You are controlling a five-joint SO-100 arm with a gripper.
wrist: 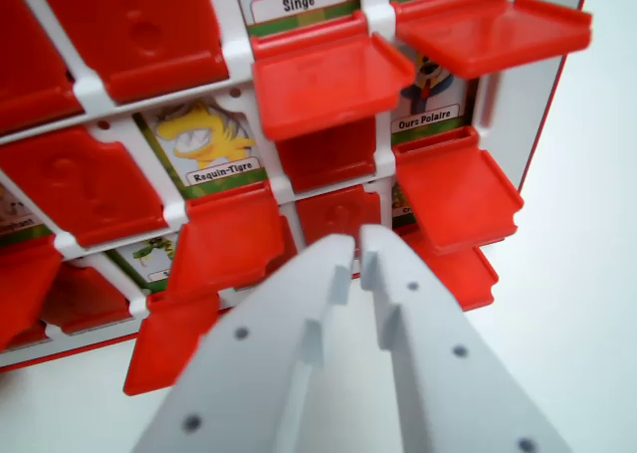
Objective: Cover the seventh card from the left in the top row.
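Fingers (356, 242) nearly closed, empty, before game board (557, 95); Requin-Tigre card (206, 139) uncovered.

Plain white tabletop (587, 304) (lab-like), holding a red flap-card game board (149, 35).

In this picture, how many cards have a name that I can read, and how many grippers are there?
Cards with a readable name: 3 (Singe, Requin-Tigre, Ours Polaire)
White gripper: 1
Total: 4
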